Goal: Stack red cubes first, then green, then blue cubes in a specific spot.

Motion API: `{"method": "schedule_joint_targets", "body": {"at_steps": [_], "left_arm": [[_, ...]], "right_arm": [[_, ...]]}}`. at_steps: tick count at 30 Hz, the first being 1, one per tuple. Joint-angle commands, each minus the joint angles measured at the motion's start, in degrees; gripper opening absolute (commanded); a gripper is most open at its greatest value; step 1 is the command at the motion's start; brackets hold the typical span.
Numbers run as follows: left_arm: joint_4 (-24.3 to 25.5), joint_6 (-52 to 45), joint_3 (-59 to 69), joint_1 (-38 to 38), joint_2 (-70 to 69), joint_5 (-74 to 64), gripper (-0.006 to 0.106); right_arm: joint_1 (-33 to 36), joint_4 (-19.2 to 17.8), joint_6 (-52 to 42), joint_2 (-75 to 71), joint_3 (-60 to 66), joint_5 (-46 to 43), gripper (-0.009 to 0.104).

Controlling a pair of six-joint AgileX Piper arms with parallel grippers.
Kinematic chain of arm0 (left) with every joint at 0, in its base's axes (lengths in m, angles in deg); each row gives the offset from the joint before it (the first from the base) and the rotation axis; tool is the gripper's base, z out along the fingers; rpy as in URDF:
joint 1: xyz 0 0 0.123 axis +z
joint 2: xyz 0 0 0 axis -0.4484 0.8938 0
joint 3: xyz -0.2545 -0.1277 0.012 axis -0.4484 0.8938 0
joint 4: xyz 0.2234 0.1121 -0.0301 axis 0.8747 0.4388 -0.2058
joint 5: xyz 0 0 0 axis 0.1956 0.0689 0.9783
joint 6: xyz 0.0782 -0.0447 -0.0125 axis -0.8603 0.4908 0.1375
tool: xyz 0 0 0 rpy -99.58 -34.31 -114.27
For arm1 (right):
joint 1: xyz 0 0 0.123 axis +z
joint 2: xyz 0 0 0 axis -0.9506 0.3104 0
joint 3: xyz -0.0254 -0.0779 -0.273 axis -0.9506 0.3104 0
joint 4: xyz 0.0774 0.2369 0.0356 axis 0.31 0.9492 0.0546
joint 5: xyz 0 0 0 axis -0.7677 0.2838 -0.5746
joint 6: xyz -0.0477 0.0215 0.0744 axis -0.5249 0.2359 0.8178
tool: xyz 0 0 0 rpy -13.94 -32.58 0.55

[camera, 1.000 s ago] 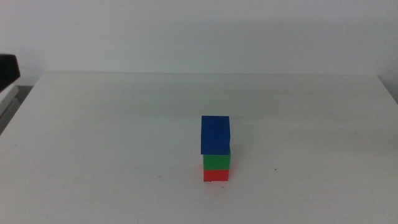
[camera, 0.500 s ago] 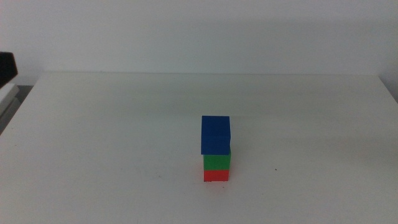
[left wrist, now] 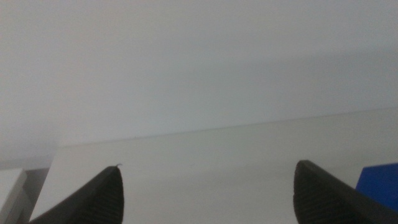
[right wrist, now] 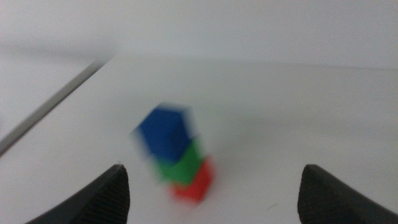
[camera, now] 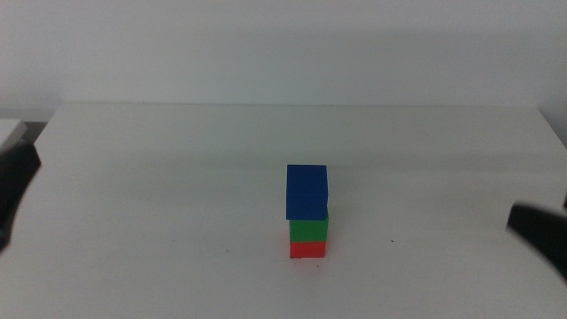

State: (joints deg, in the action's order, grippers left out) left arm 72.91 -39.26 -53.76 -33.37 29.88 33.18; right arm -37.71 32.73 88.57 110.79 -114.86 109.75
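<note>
Stack built: red cube (camera: 307,250) under green cube (camera: 308,229) under blue cube (camera: 306,191). Left gripper (left wrist: 205,193), right gripper (right wrist: 211,193) both spread, empty, clear of tower. Nothing left.

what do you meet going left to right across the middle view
left gripper at the left edge → stack of three cubes, blue cube on green cube on red cube, all at the same place in the order → right gripper at the right edge
</note>
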Motion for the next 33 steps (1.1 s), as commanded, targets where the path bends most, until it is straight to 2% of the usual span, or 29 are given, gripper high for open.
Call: {"method": "schedule_joint_targets", "body": {"at_steps": [1, 3, 4, 9, 16, 18, 27, 33], "left_arm": [[0.1, 0.1, 3.8, 0.3, -1.8, 3.4, 0.092], [0.1, 0.1, 7.0, 0.3, -3.6, 5.1, 0.092], [0.1, 0.1, 10.5, 0.3, -5.6, 6.3, 0.092], [0.1, 0.1, 18.0, 0.3, -12.8, 6.8, 0.092], [0.8, 0.1, 26.7, 0.3, -23.8, 6.8, 0.092], [0.8, 0.1, 28.5, 0.3, -24.5, 6.8, 0.092], [0.7, 0.1, 31.5, 0.4, -24.5, 10.2, 0.092], [0.6, 0.1, 31.5, 0.4, -24.5, 10.2, 0.092]], "right_arm": [[-8.9, 3.4, -0.4, -0.5, 3.2, -7.7, 0.092], [-15.8, 2.4, -0.4, -1.3, 5.9, -10.9, 0.092], [-22.2, 1.1, -0.4, -3.0, 8.9, -11.8, 0.092], [-30.5, 1.1, -0.4, -11.6, 18.0, -12.2, 0.092], [-31.2, 1.1, -0.4, -27.3, 28.5, -11.6, 0.092], [-31.2, -0.1, -0.4, -29.7, 29.8, -10.6, 0.092], [-31.3, -7.0, -0.4, -29.7, 31.9, -11.4, 0.092], [-31.3, -8.1, -0.4, -29.7, 31.9, -9.2, 0.092]]}}
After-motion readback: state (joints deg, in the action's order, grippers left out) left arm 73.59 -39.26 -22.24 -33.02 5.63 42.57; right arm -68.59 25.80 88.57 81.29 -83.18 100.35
